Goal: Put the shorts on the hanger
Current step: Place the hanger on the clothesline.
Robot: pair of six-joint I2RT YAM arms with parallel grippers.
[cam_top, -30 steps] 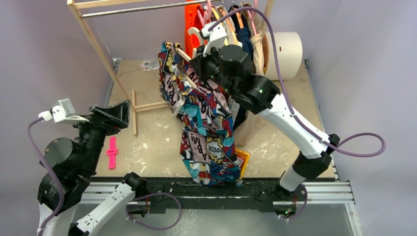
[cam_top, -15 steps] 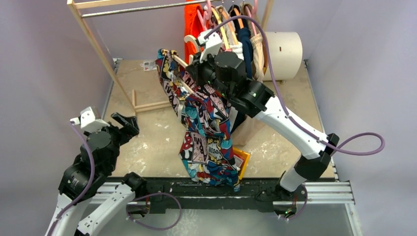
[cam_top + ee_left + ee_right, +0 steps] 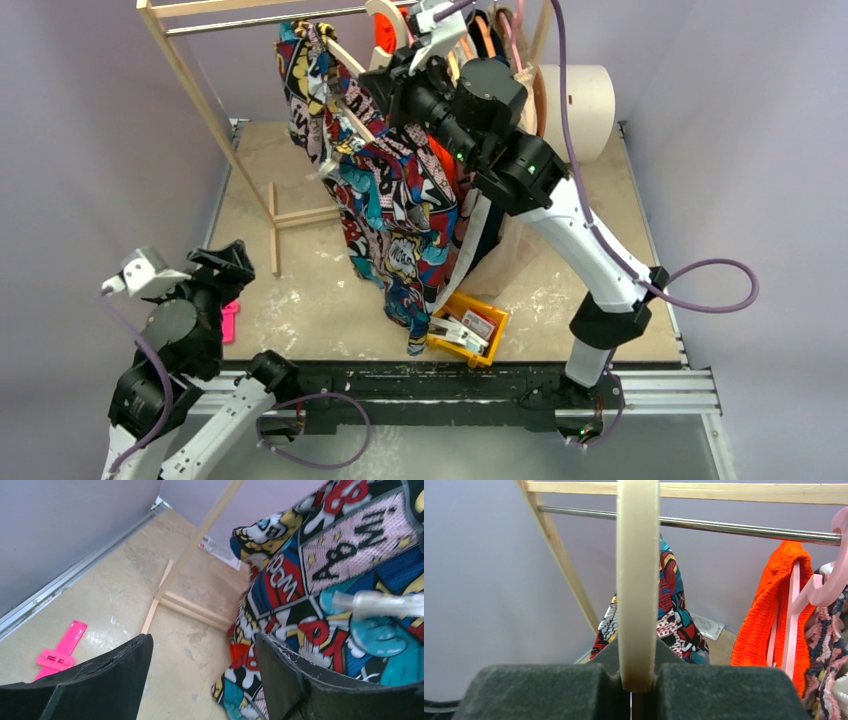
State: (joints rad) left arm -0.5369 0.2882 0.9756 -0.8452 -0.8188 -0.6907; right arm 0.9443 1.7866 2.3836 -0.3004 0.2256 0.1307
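Now, the right hand (image 3: 636,682) is clamped on the hanger (image 3: 638,580), with the shorts (image 3: 400,220) draped and dangling below it and the rail (image 3: 744,529) just above. The left hand (image 3: 205,680) gapes empty, well off to the side. Risk: a tilt or jolt could slide that cloth off the hanger.

Comic-print shorts (image 3: 400,215) on cream hanger (image 3: 370,30)
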